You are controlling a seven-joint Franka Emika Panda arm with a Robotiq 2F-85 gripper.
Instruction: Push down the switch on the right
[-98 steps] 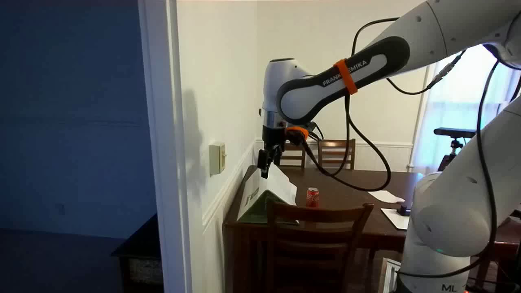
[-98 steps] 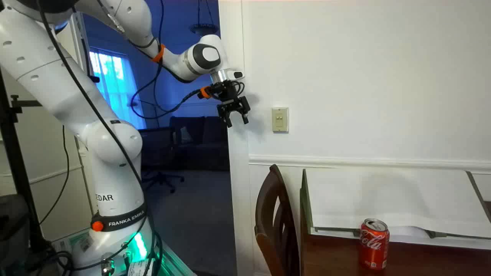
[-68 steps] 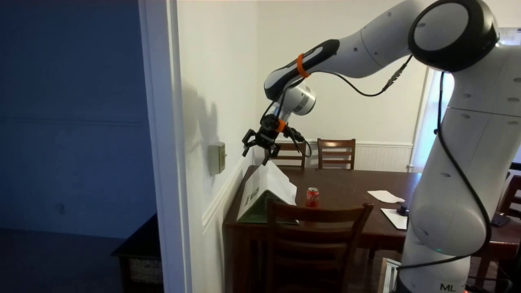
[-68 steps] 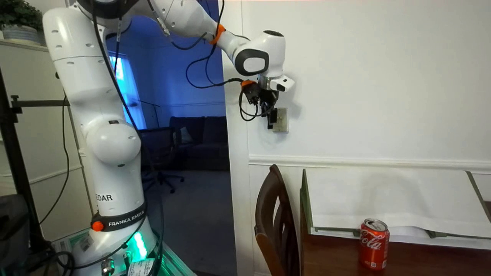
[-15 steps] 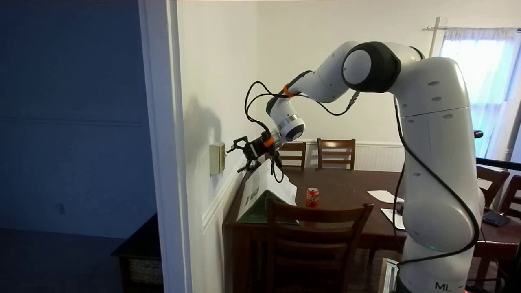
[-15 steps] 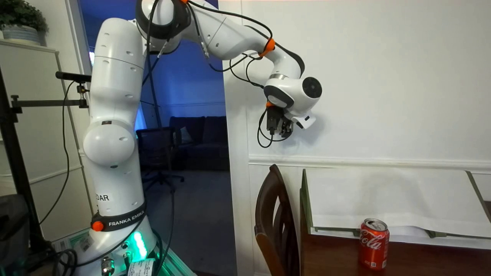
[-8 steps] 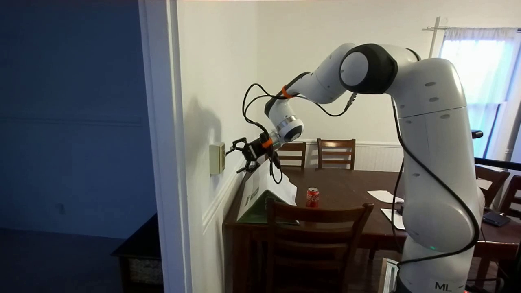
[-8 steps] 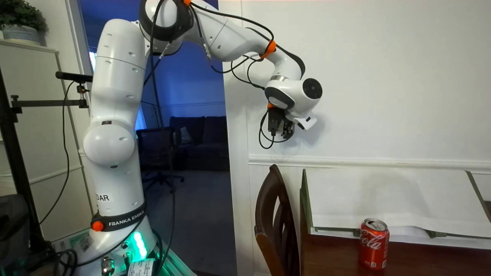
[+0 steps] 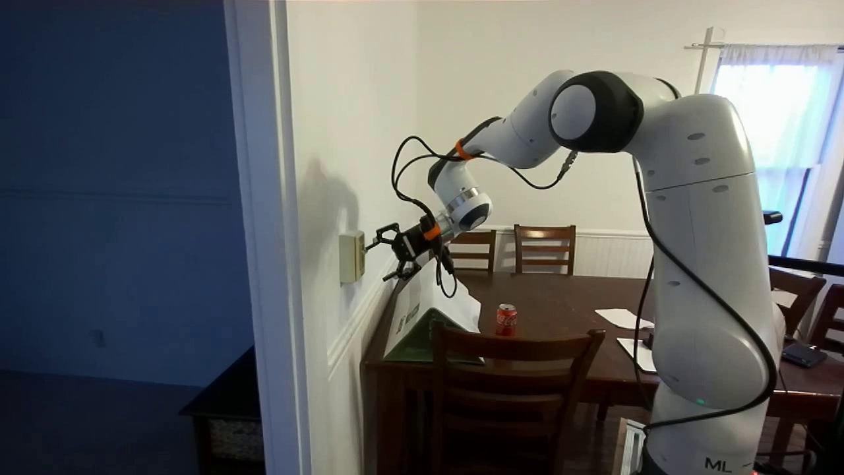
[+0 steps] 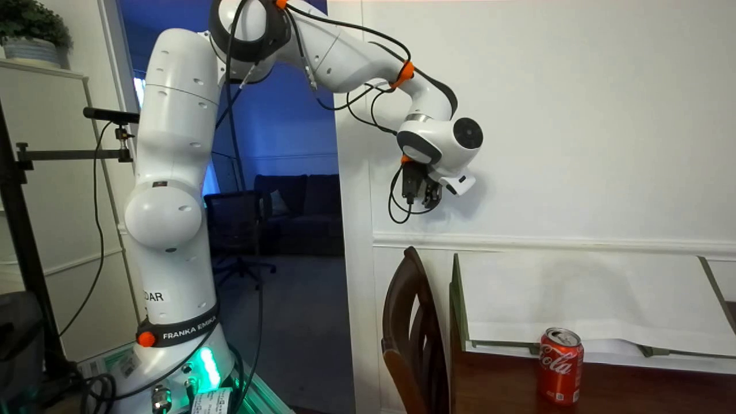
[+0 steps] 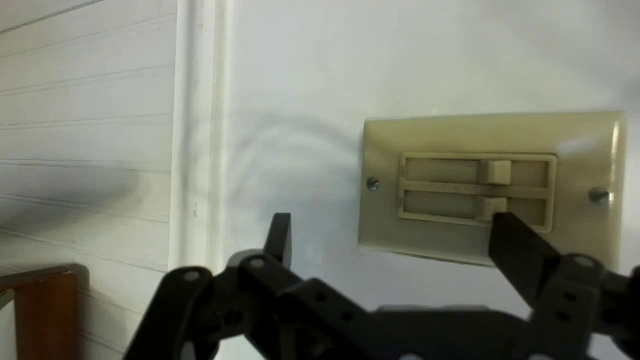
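Claw (image 11: 391, 219) spread wide, fingertip (image 11: 517, 250) partly hiding right switch (image 11: 491, 205), contact unclear

A red cola can (image 10: 559, 368) stands upright on the dark brown table (image 9: 554, 297), seen in both exterior views. Between the can and the white wall (image 10: 575, 115), a white-and-green panel (image 10: 598, 299) leans at a slant. In an exterior view, a slatted wooden chair (image 9: 517, 348) is in front of the can, two more chairs (image 9: 545, 232) are beyond it, and a loose paper (image 9: 623, 318) lies to its right. In an exterior view, well left of the can, are a potted plant (image 10: 31, 29), an office chair (image 10: 233, 221) and a dark sofa (image 10: 319, 201).
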